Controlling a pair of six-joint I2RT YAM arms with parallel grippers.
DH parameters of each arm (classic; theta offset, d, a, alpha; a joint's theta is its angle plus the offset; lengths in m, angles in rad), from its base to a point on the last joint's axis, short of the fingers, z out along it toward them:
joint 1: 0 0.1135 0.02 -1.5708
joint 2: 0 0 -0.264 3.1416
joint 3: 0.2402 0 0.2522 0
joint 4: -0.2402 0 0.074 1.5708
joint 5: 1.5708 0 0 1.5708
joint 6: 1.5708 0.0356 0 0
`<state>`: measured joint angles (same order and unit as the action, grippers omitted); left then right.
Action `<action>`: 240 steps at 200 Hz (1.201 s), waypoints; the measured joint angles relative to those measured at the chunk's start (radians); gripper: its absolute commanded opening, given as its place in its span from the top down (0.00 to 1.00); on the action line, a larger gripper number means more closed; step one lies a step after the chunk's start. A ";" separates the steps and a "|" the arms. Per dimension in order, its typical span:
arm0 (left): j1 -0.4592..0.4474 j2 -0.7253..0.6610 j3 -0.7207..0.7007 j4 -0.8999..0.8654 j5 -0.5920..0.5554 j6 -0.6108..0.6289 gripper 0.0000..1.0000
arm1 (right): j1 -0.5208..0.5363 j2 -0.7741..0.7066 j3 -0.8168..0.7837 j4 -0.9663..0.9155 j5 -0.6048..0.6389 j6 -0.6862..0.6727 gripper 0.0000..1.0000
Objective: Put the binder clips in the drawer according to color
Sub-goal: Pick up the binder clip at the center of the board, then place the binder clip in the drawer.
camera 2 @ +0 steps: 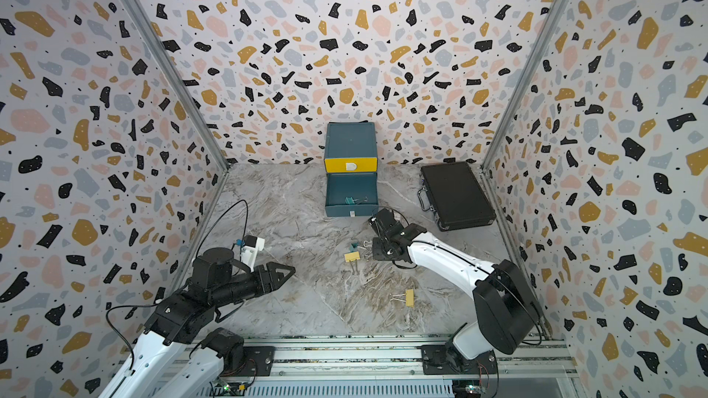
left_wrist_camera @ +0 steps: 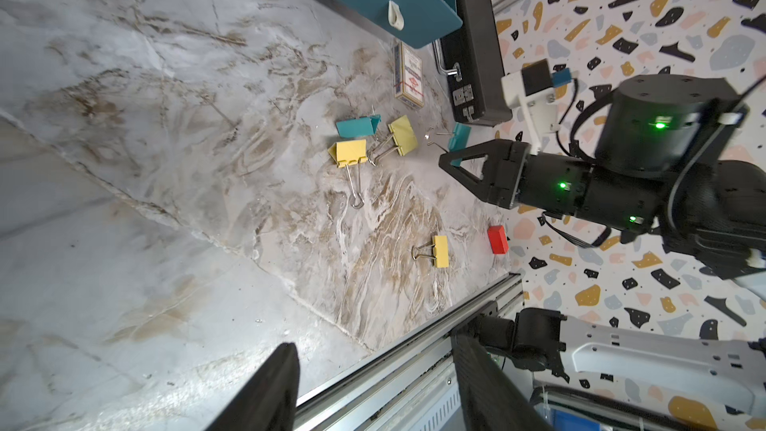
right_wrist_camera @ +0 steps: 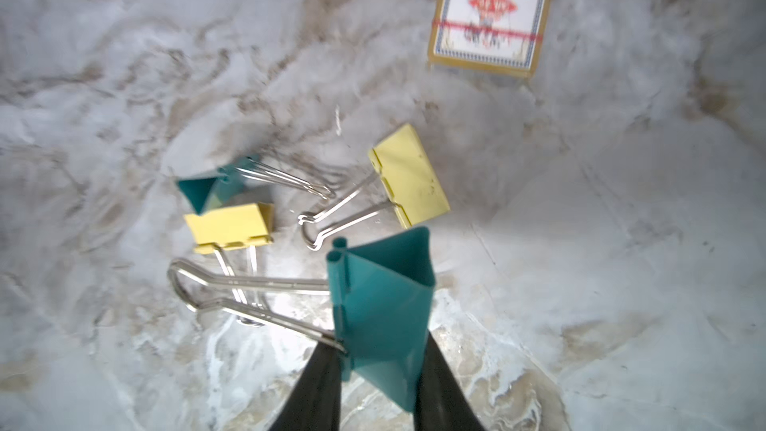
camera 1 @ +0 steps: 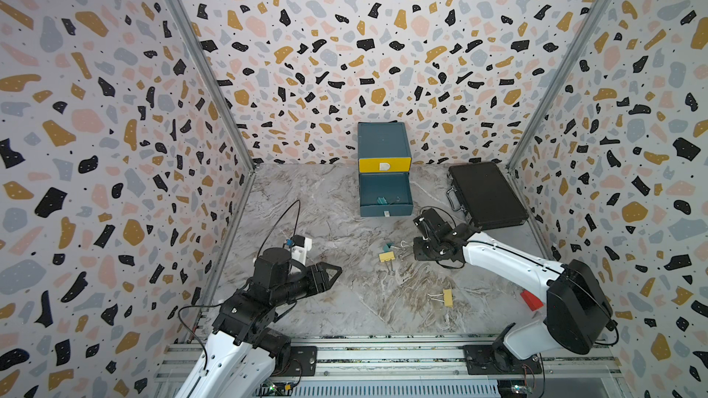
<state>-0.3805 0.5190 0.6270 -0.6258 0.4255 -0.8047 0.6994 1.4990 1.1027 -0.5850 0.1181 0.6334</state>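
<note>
The drawer chest (camera 1: pixel 384 143) stands at the back wall, its yellow top drawer (camera 1: pixel 384 165) closed. A teal drawer (camera 1: pixel 398 209) below it is pulled out, with a teal clip (camera 1: pixel 381 201) inside. My right gripper (right_wrist_camera: pixel 377 344) is shut on a teal binder clip (right_wrist_camera: pixel 381 284) just above the table. Below it lie two yellow clips (right_wrist_camera: pixel 410 176) (right_wrist_camera: pixel 230 223) and a teal clip (right_wrist_camera: pixel 199 192). Another yellow clip (camera 1: pixel 447 297) lies apart, nearer the front. My left gripper (left_wrist_camera: pixel 373 346) hovers open and empty at the left (camera 1: pixel 337 270).
A black briefcase (camera 1: pixel 486 195) lies at the back right. A printed card packet (right_wrist_camera: pixel 493 10) sits beside the clip cluster, toward the drawer. A red block (left_wrist_camera: pixel 497 239) rests by the right wall. A metal rail (camera 1: pixel 383 354) runs along the front edge.
</note>
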 measured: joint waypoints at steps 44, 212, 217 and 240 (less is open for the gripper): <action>0.000 -0.047 -0.025 0.058 -0.120 -0.112 0.37 | -0.027 0.187 0.439 -0.077 -0.028 -0.066 0.75; 0.000 0.005 -0.024 0.103 -0.135 -0.149 0.37 | -0.110 0.465 0.852 -0.209 -0.115 -0.132 0.34; 0.000 0.008 -0.024 0.103 -0.128 -0.144 0.37 | -0.108 0.423 0.809 -0.200 -0.116 -0.127 0.34; 0.000 0.048 -0.020 0.088 -0.068 -0.098 0.37 | -0.094 0.255 0.632 -0.150 -0.114 -0.105 0.35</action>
<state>-0.3801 0.5674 0.6067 -0.5381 0.3576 -0.9031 0.6056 1.7538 1.7348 -0.7349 0.0040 0.5285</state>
